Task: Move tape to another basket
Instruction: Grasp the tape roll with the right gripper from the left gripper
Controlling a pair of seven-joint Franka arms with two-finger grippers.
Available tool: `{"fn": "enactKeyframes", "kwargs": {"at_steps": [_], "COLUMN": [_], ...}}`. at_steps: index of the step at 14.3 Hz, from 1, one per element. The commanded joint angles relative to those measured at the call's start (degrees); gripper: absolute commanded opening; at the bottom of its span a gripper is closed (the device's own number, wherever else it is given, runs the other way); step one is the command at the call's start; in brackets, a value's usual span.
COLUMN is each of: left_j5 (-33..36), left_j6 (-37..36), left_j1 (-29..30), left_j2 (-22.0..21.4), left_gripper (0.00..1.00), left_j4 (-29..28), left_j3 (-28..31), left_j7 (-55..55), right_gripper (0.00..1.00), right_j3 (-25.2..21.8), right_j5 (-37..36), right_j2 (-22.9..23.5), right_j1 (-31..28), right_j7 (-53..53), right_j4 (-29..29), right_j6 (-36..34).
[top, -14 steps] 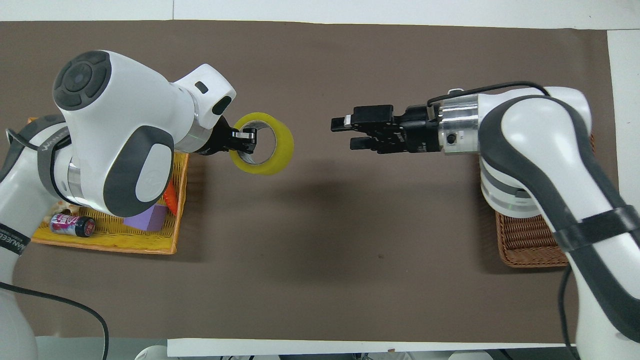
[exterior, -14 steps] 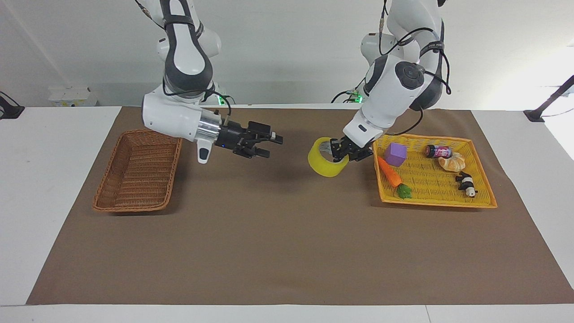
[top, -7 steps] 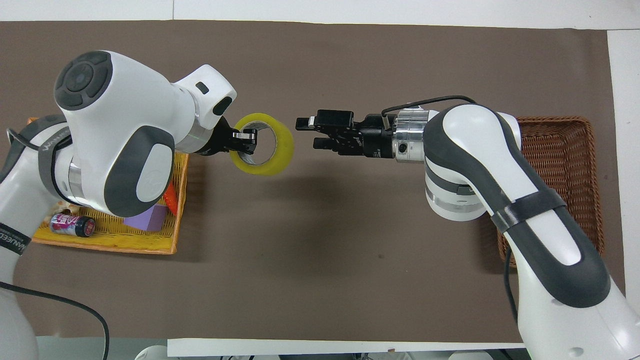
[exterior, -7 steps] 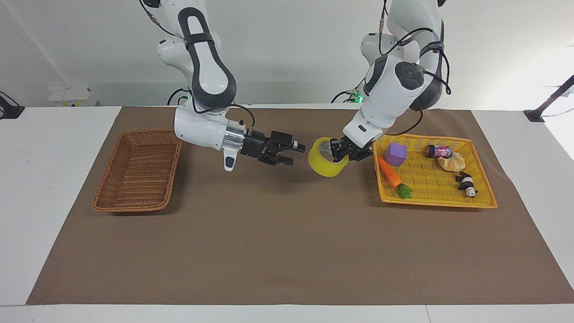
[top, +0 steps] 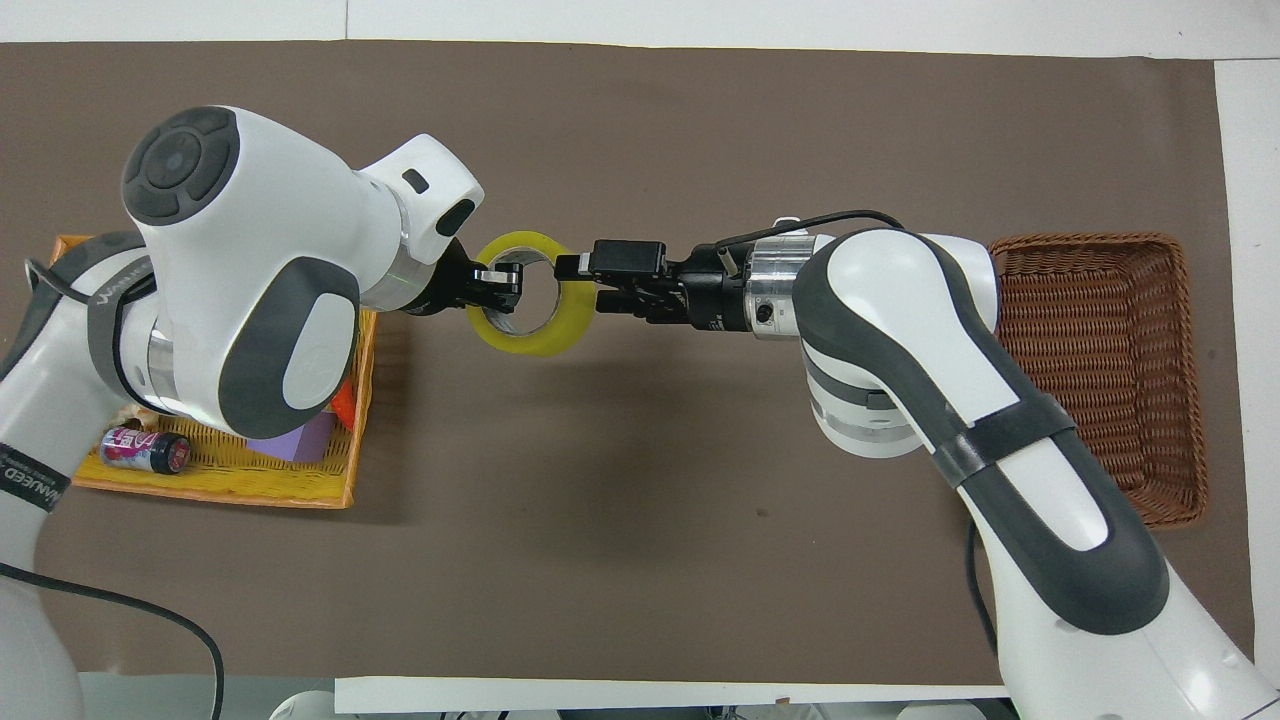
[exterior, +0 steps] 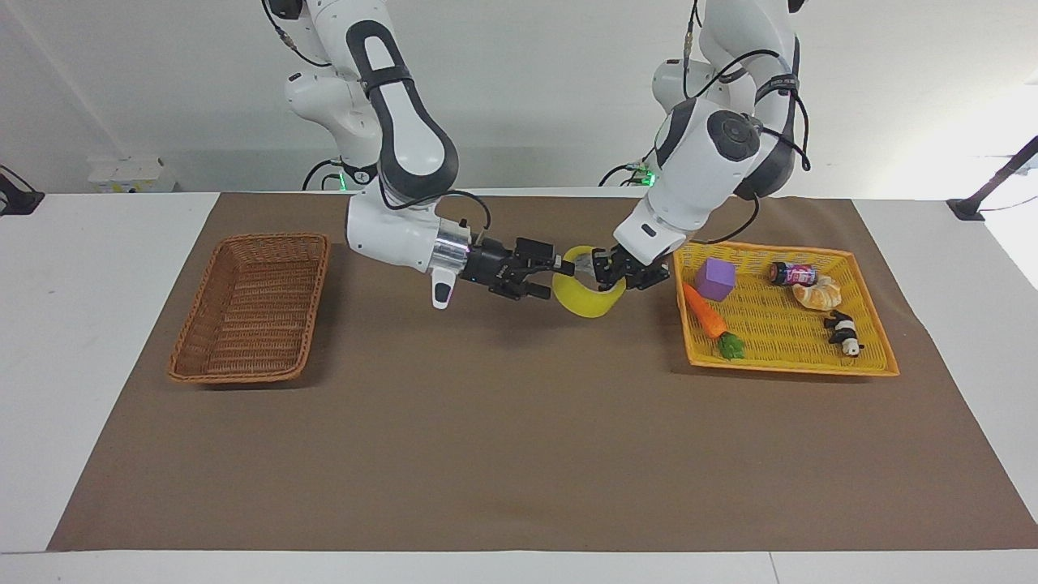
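The yellow tape (exterior: 589, 302) hangs in the air over the mat between the two baskets; in the overhead view (top: 531, 343) it shows as a ring. My left gripper (exterior: 610, 276) (top: 498, 286) is shut on the roll's wall at the side toward the yellow tray. My right gripper (exterior: 556, 280) (top: 577, 283) is open, with one finger on each side of the roll's wall at the side toward the dark-brown wicker basket (exterior: 237, 376) (top: 1090, 241). That basket stands at the right arm's end of the table and holds nothing.
The yellow-orange tray (exterior: 782, 369) (top: 215, 494) at the left arm's end holds a purple cube (exterior: 714, 278), a carrot (exterior: 704, 311), a small can (exterior: 793, 273), a bread roll (exterior: 817, 294) and a panda toy (exterior: 845, 332). A brown mat (exterior: 519, 454) covers the table.
My right gripper has travelled from near the wicker basket across to the tape and now straddles its wall. My left gripper has kept its hold and shifted slightly toward the right gripper.
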Motion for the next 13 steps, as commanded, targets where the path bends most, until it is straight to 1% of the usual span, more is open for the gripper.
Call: {"fn": "enactKeyframes", "kwargs": {"at_steps": [1,4,6,7,8,10,11,12,13], "left_j5": [-1.02,-1.02,-1.02,-1.02,-1.02,-1.02,-1.02,-1.02,-1.02], "left_j6": [-1.29,-1.38,-1.38,-1.47,-1.56,-1.73,-2.26,-2.44,-2.52], "left_j1": [-0.92,-0.92,-0.92,-0.92,-0.92,-0.92,-0.92,-0.92,-0.92], "left_j2": [0.13,0.13,0.22,0.13,0.13,0.13,0.13,0.04,0.04], "left_gripper": [0.0,0.0,0.0,0.0,0.0,0.0,0.0,0.0,0.0], "left_j4": [1.21,1.39,1.39,1.3,1.21,1.12,1.12,1.21,1.21], "left_j3": [0.85,0.85,0.85,0.85,0.85,0.85,0.85,0.85,0.85], "left_j7": [0.44,0.44,0.44,0.44,0.44,0.44,0.44,0.44,0.44], "right_gripper": [0.94,0.83,0.71,0.63,0.52,0.21,0.09,0.02,0.01], "right_j3": [-0.19,-0.1,-0.1,-0.19,-0.1,-0.1,-0.1,-0.1,-0.1], "right_j5": [-0.45,-0.55,-0.55,-1.07,-2.47,-3.27,-3.27,-3.27,-3.27], "right_j2": [0.2,0.2,0.2,0.11,0.2,0.2,0.2,0.2,0.2], "right_j1": [0.19,0.19,0.19,0.19,0.19,0.11,0.1,0.1,0.1], "right_j7": [-2.44,-4.46,-4.38,-4.55,-4.64,-4.82,-4.73,-4.73,-4.73], "right_j4": [0.39,0.3,0.3,0.3,0.38,0.39,0.3,0.3,0.38], "right_j6": [0.53,0.53,0.45,0.45,0.36,-0.25,-0.26,0.0,0.09]}}
